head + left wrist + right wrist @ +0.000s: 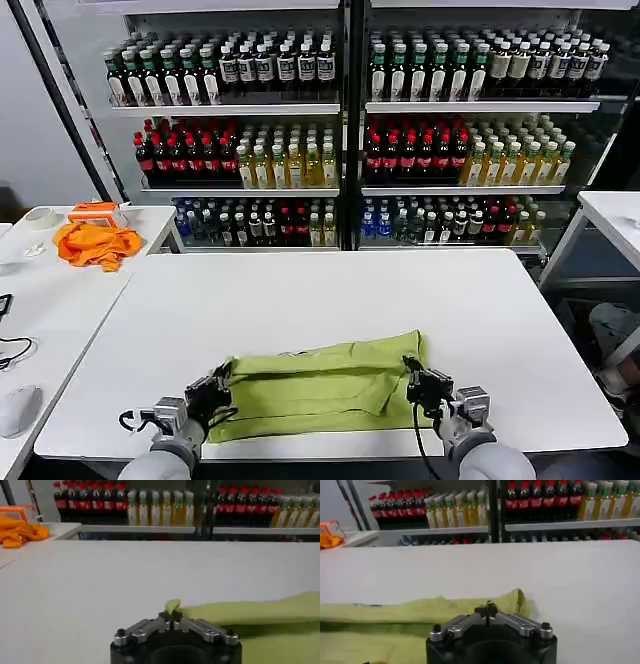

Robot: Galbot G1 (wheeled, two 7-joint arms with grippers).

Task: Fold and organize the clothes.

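The clothes, one lime-green T-shirt (320, 385), lie folded into a long band across the near part of the white table (330, 290). My left gripper (222, 385) is at the band's left end, shut on a raised corner of the green cloth (172, 605). At the band's right end, my right gripper (412, 378) is shut too, with a sliver of the shirt's edge (470, 607) pinched between its tips. In the left wrist view the left gripper (171, 616) has its jaws closed together, as does the right gripper (488, 611) in the right wrist view. No lettering is visible on the shirt.
A second white table at the left carries a bright orange cloth (95, 243), an orange box (97, 211), a tape roll (40, 217) and a mouse (18, 410). Drink shelves (340, 110) stand behind. Another table (615, 215) is at the right.
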